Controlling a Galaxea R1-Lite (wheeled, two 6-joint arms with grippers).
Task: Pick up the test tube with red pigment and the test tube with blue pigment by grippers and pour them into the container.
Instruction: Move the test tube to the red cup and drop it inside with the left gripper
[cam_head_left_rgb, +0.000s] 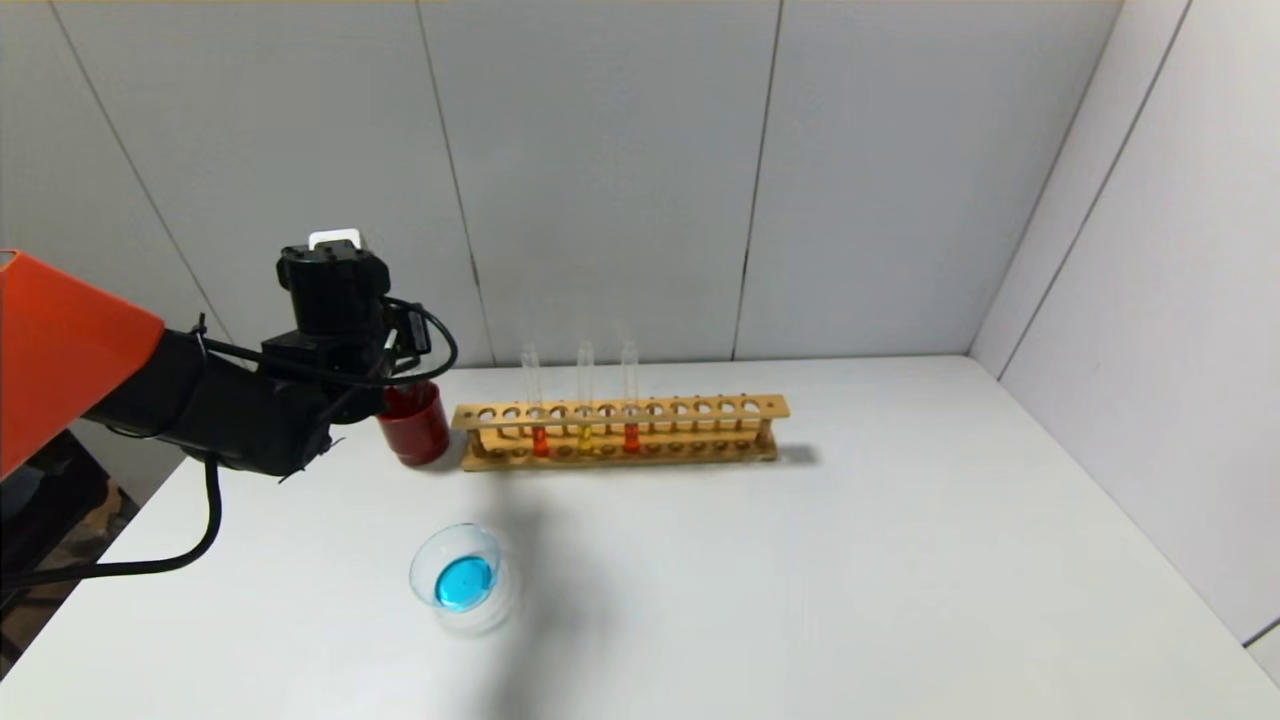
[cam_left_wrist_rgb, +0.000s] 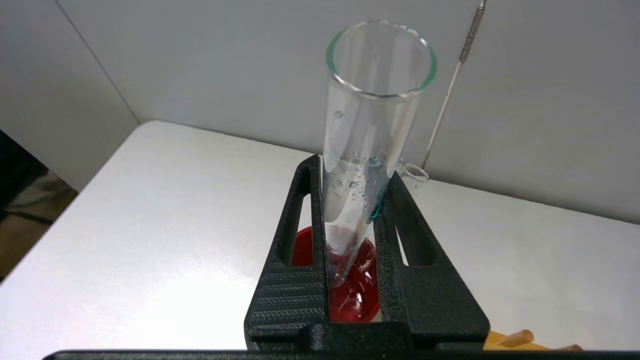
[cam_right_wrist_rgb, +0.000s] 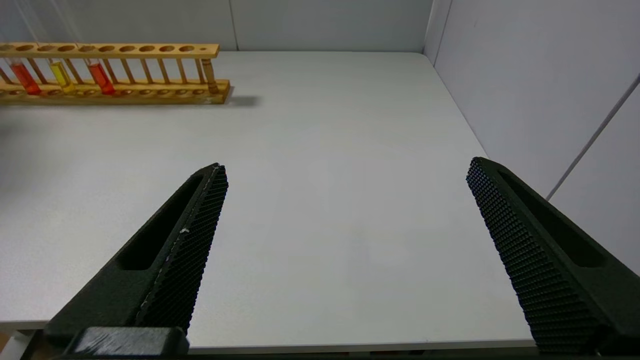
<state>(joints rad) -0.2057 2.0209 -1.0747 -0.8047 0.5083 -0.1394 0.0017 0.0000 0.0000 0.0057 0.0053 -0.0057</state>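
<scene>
Head view: I see my left gripper (cam_head_left_rgb: 400, 385) at the far left of the white table (cam_head_left_rgb: 800, 560), over the dark red cup (cam_head_left_rgb: 415, 425); its fingers are hidden behind the wrist body there.
Left wrist view: my left gripper (cam_left_wrist_rgb: 350, 200) is closed on a thin clear glass test tube (cam_left_wrist_rgb: 372, 125), emptied, with teal-blue droplets and a blue streak inside. This is the test tube with blue pigment, held nearly upright, its rounded bottom over the red cup (cam_left_wrist_rgb: 350, 290).
Hidden parts: the cup shows only in slivers between the black fingers (cam_left_wrist_rgb: 295, 280); I cannot tell whether the tube's bottom touches it.
Container: the shallow round clear glass dish (cam_head_left_rgb: 460, 578) sits near the front left of the table, with a pool of blue liquid in it, well apart from the gripper.
Rack: the long wooden test tube rack (cam_head_left_rgb: 620, 430) stands just beside the cup. It holds two tubes with orange-red liquid (cam_head_left_rgb: 540, 440) (cam_head_left_rgb: 631, 437) and one with yellow liquid (cam_head_left_rgb: 585, 432) between them; their clear upper parts are faint against the wall.
Right wrist view: my right gripper (cam_right_wrist_rgb: 345, 200) hangs wide open over bare table, holding nothing. The rack (cam_right_wrist_rgb: 115, 70) is cut off at the edge. This arm is out of the head view.
Writing: I can read no labels or marks anywhere.
</scene>
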